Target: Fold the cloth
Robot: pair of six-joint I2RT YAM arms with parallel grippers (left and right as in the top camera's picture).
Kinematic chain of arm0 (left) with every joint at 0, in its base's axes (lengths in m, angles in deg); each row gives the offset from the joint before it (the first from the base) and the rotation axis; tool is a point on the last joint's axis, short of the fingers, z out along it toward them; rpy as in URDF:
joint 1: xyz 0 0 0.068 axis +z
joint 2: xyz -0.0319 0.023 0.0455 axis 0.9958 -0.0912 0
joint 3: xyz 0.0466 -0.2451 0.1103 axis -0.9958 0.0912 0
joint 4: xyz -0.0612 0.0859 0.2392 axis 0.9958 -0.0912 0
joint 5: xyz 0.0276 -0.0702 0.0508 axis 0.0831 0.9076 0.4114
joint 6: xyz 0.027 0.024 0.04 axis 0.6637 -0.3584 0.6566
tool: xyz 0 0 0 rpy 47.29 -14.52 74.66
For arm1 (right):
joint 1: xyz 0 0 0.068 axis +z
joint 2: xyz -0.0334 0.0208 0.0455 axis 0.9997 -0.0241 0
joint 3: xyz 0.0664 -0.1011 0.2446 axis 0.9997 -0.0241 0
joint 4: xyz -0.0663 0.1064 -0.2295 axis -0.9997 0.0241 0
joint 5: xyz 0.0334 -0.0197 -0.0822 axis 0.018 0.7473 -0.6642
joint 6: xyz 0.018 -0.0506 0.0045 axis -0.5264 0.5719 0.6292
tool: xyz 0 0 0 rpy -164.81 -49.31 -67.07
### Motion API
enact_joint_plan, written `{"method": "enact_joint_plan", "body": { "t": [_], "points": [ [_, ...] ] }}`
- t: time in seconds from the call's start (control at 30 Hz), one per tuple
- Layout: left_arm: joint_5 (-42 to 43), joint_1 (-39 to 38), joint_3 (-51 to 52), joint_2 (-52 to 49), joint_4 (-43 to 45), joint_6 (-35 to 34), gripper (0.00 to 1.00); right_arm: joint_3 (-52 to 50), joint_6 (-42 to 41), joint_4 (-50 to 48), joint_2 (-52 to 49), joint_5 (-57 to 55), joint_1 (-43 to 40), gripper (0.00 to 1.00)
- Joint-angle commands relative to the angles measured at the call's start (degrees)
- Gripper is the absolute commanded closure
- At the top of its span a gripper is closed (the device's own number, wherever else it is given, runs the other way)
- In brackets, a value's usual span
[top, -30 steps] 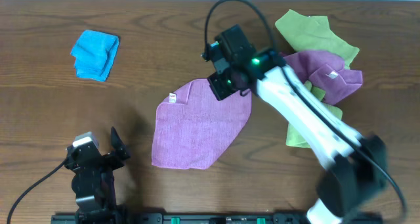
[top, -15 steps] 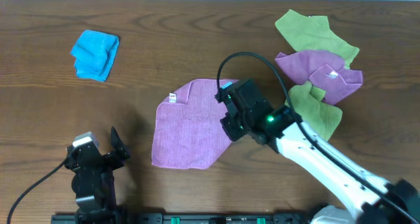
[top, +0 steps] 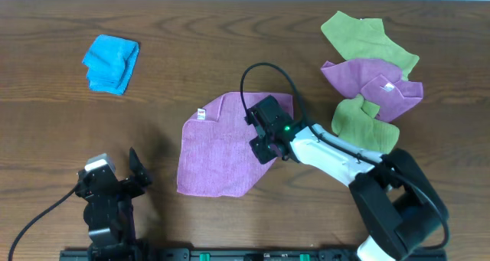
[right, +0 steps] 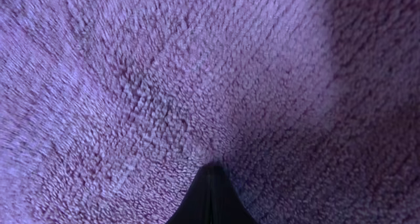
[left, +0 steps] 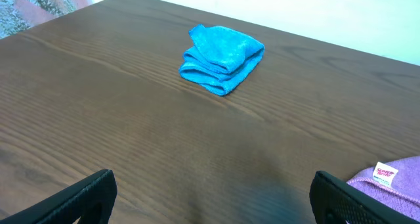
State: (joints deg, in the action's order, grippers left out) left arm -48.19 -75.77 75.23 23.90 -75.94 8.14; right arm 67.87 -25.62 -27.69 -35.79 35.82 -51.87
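Observation:
A purple cloth [top: 218, 150] lies spread flat in the middle of the table, its white label at the far-left corner. My right gripper [top: 262, 142] is low over the cloth's right half. In the right wrist view the cloth [right: 197, 73] fills the frame and the two fingers [right: 210, 178] are pressed together, their tip touching the fabric. My left gripper [top: 115, 175] rests at the front left, open and empty. Its wrist view shows the fingers wide apart [left: 210, 207] and a corner of the purple cloth [left: 394, 175].
A folded blue cloth [top: 112, 62] lies at the back left and also shows in the left wrist view [left: 221, 56]. At the back right is a pile: a green cloth [top: 367, 35], a purple one [top: 375, 85] and another green one [top: 364, 123].
My right arm has swung from the cloth's far right corner down towards me and now sits low on the cloth's right half. The left arm has not moved.

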Motion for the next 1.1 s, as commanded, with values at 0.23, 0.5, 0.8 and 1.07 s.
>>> {"method": "enact_joint_plan", "body": {
  "t": [0.23,0.5,0.8,1.07],
  "points": [
    [0.11,0.37,1.25,0.07,-0.44,1.05,0.05,-0.24,-0.66,-6.88,-6.91,0.35,-4.5,0.99],
    [0.11,0.37,1.25,0.07,-0.44,1.05,0.05,6.38,-0.66,-7.34,-15.41,2.91,-11.19,0.99],
    [0.11,0.37,1.25,0.07,-0.44,1.03,0.05,18.64,-0.66,-0.72,-16.68,3.96,-11.52,0.99],
    [0.11,0.37,1.25,0.07,-0.44,1.05,0.05,31.8,2.6,18.93,-11.96,6.14,-11.17,0.99]
  ]
}}
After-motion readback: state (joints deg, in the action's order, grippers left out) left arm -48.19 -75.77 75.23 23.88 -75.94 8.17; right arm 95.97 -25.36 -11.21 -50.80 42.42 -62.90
